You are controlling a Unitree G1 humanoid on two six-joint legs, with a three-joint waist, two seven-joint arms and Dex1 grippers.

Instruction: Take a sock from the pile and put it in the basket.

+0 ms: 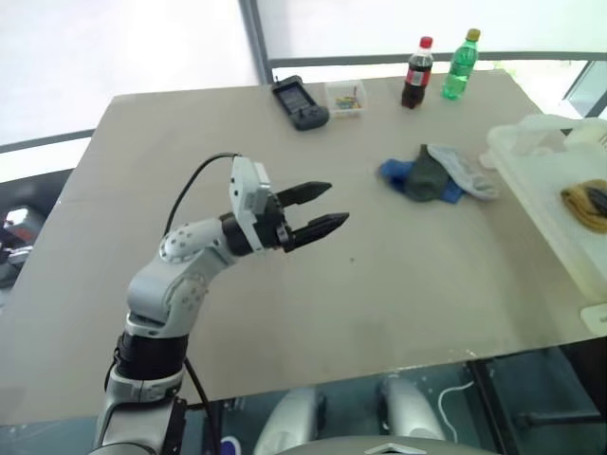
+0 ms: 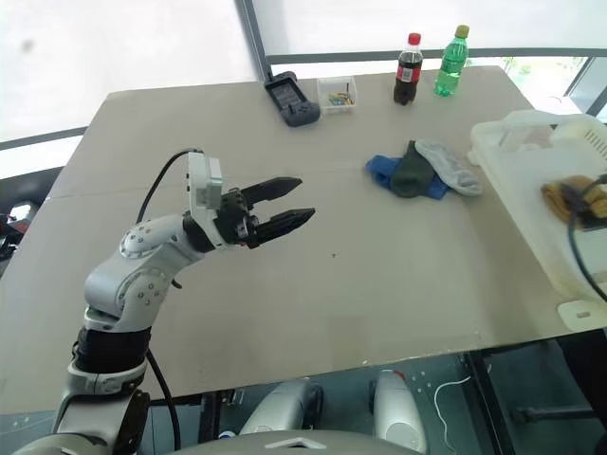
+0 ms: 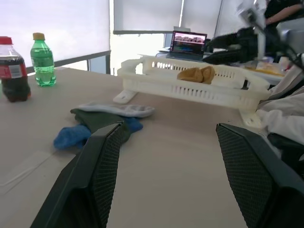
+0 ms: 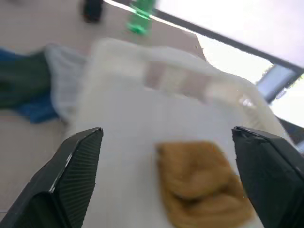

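Observation:
The pile (image 1: 436,175) lies on the tan table's far right: a blue sock, a dark green one and a light grey one, overlapping. Right of it stands the whitish basket (image 1: 536,190), with a mustard-yellow sock (image 1: 580,204) lying inside. My left gripper (image 1: 337,204) hovers over the middle of the table, open and empty, pointing toward the pile (image 3: 102,121). In the right wrist view my right gripper (image 4: 167,133) is wide open over the basket (image 4: 137,109), the mustard sock (image 4: 199,185) lying loose below it, nothing between the fingers.
At the table's far edge stand a cola bottle (image 1: 416,74) and a green bottle (image 1: 461,64), with a small clear box (image 1: 345,98) and a dark device (image 1: 300,104) to their left. A laptop (image 3: 189,43) sits beyond the basket.

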